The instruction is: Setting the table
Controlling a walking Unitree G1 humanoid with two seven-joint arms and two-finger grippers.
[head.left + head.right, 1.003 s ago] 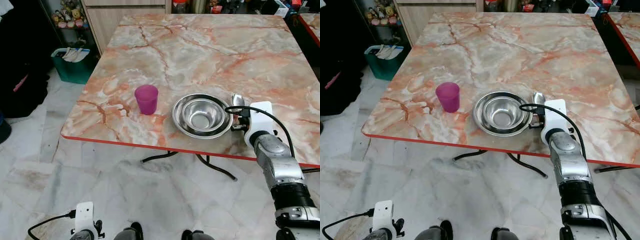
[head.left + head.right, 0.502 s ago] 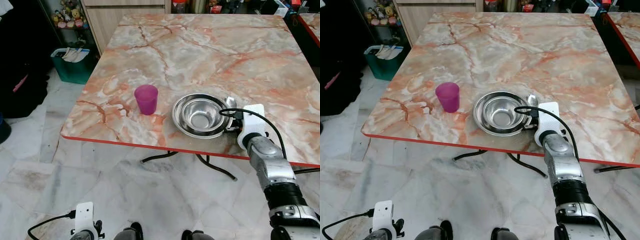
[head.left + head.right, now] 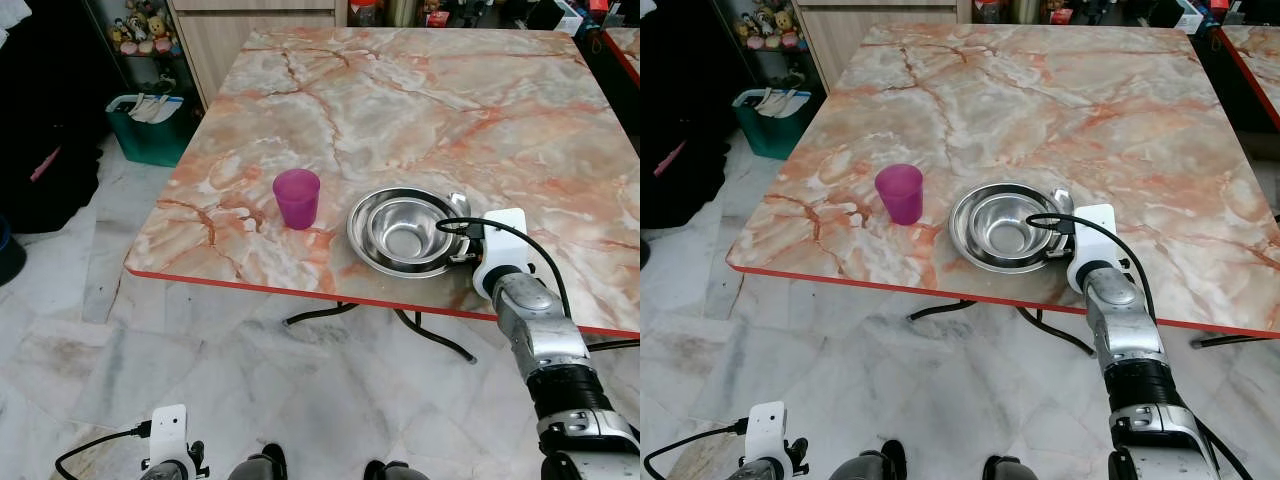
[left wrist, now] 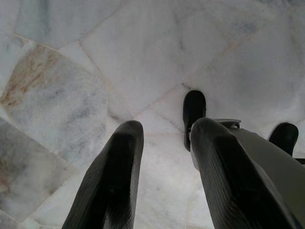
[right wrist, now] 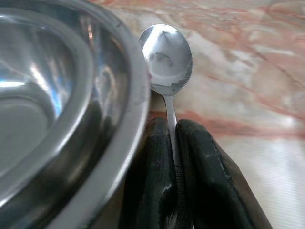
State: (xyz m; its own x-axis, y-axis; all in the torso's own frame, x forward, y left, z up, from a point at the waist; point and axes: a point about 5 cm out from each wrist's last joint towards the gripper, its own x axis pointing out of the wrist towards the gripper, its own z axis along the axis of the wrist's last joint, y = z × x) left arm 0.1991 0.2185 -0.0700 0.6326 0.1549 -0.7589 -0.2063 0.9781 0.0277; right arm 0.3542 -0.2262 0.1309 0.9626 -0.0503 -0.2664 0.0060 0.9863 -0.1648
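My right gripper (image 5: 172, 143) is clamped on the spoon (image 5: 167, 52) handle just beside the bowl (image 3: 405, 230), so I should lower it flat and clear of the rim

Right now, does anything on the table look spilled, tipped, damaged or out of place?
Nothing stands out. The purple cup stands upright, with the steel bowl nested in its plate beside it. The right gripper holds the spoon by its handle, close against the plate's rim. No spill shows on the marble table.
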